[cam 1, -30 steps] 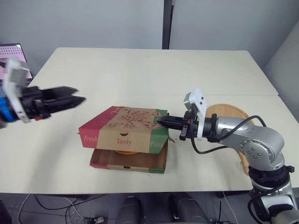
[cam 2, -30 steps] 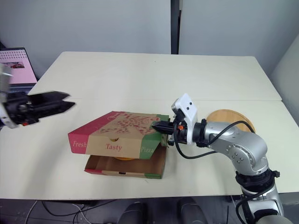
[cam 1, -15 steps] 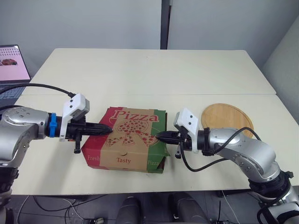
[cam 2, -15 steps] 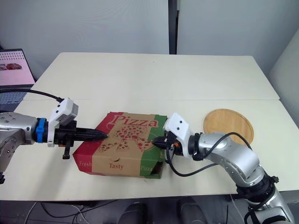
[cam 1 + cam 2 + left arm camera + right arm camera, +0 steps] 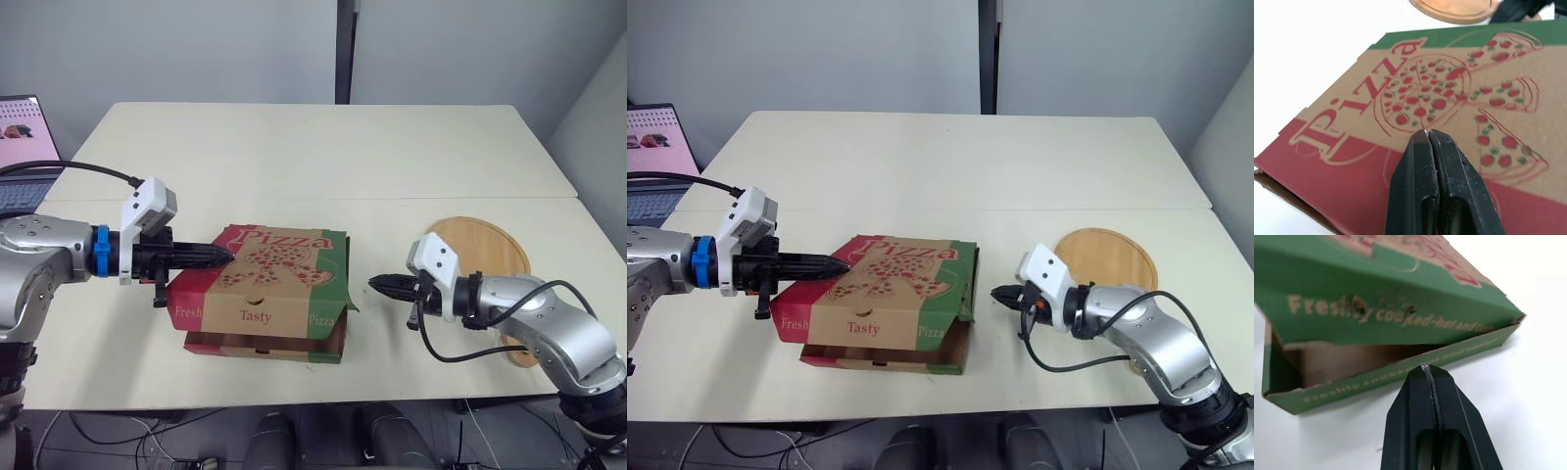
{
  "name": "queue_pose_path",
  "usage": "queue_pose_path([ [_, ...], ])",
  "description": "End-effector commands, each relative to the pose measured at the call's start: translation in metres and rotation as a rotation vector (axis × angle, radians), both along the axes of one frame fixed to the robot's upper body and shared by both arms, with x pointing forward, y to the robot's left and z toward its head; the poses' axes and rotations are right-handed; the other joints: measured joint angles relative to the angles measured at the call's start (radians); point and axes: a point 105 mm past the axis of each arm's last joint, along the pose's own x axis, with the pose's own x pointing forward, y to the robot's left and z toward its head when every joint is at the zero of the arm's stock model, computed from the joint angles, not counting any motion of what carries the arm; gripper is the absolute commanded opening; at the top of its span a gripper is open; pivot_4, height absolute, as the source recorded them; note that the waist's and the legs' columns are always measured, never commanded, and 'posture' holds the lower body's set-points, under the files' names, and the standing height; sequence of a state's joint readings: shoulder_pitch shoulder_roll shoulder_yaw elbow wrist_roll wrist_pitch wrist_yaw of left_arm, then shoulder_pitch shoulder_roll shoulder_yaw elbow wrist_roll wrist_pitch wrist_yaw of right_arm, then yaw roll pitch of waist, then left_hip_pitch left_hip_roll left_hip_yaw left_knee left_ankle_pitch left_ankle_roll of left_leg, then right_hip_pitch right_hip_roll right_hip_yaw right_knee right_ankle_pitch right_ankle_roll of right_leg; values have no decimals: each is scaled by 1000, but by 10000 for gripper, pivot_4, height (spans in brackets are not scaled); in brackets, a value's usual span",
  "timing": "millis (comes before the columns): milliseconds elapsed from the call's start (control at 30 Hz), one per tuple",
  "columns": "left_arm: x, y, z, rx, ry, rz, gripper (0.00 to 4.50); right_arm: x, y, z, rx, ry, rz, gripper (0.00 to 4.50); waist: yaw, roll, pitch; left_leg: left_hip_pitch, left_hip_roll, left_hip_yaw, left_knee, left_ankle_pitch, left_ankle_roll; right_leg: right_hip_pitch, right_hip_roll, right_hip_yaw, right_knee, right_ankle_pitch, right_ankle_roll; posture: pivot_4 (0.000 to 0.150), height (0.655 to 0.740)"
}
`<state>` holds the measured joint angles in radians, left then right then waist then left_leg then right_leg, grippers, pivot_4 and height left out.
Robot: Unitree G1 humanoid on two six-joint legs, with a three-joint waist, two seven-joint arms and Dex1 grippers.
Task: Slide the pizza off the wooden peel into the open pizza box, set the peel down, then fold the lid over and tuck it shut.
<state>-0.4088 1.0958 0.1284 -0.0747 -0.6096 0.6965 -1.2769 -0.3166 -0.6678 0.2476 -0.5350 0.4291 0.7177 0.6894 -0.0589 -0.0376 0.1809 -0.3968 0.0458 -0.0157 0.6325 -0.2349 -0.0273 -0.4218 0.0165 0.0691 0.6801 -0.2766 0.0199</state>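
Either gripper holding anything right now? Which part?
Nothing is held. The left gripper is shut, its tip against the top of the pizza box lid without clamping it. The right gripper is shut on nothing, apart from the lid.

1 pizza box [image 5: 265, 284], 1 wooden peel [image 5: 485, 245], 2 claws [image 5: 225, 256] [image 5: 376, 284], 1 laptop [image 5: 24, 137]

left arm [image 5: 44, 257] reaches in level from the left, the left gripper [image 5: 223, 257] pointing right, its black fingers pressed together. right arm [image 5: 549, 318] bends at the elbow, the right gripper [image 5: 378, 283] pointing left, fingers likewise pressed together, well apart from the other.
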Motion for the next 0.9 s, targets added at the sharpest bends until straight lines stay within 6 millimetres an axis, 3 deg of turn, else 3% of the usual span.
queue_pose_path([
  [33, 6, 5, 21, -52, -63, 39, 163, 9, 5, 0, -6, -71, -17, 0, 2, 0, 0, 0, 0, 0, 0, 0, 0, 0, 0, 0, 0, 0, 0, 1500, 7400],
  [200, 8, 6, 22, -51, -64, 42, 163, 19, 18, 7, 17, -113, -6, 0, 3, 0, 0, -2, -1, 0, 3, 0, 0, 0, 0, 0, 0, 0, 1, 1500, 7400],
  [533, 10, -4, 22, -77, -67, 13, 163, 12, 44, 28, 170, -45, 62, 0, 3, 0, 0, -2, 0, -1, 4, 0, 0, 0, 0, -1, 0, 1, 0, 1500, 7400],
  [900, 30, -7, 49, -173, -134, 41, 163, 26, 42, 41, 234, -16, 9, 0, 4, 0, 0, -3, 0, -3, 8, 0, 0, 1, 0, -3, 1, 1, 1, 1500, 7400],
])
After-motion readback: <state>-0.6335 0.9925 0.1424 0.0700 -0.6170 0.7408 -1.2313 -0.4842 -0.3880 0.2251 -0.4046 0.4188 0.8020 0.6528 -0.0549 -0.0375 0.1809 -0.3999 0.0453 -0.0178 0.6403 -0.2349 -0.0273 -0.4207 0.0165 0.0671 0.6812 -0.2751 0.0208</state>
